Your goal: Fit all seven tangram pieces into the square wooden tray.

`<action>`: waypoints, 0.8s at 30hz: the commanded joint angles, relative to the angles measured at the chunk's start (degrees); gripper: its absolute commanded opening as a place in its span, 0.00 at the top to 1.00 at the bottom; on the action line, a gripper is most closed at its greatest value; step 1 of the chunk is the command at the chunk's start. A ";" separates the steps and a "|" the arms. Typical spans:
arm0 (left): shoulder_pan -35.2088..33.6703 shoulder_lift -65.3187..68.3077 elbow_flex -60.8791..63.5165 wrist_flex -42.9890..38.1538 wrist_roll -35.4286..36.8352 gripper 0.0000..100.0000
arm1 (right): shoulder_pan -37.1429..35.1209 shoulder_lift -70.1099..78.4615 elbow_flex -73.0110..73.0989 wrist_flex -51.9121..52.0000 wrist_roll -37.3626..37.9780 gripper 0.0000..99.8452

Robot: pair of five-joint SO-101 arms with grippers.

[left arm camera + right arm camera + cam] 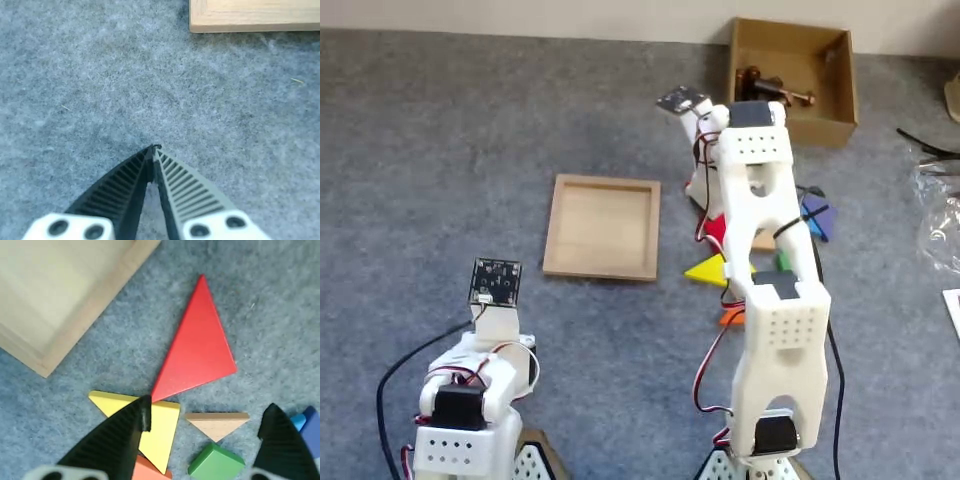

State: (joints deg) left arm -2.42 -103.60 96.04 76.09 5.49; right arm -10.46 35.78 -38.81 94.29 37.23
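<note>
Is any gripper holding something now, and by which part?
Nothing is held. The left gripper is shut and empty; the right gripper hangs open above the tangram pieces.

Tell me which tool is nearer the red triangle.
Right. The right tool hangs open right by the red triangle; the left tool is over carpet, off the tray's opposite side.

Beneath me a grey carpet spreads over the whole work surface, fuzzy and flecked with bits of lint. Along its far edge I see a pale strip. At the far right stands an open cardboard box with brownish bits inside. Near the right edge lie black cables and crinkled clear plastic. The light is soft and even.
</note>
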 commanded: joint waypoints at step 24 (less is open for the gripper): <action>1.01 -0.40 1.10 -0.18 0.35 0.99 | -0.66 -1.01 -3.12 -0.31 -2.46 0.67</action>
State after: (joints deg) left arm -2.42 -103.60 96.04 76.09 5.49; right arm -10.46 35.78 -38.81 94.29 35.30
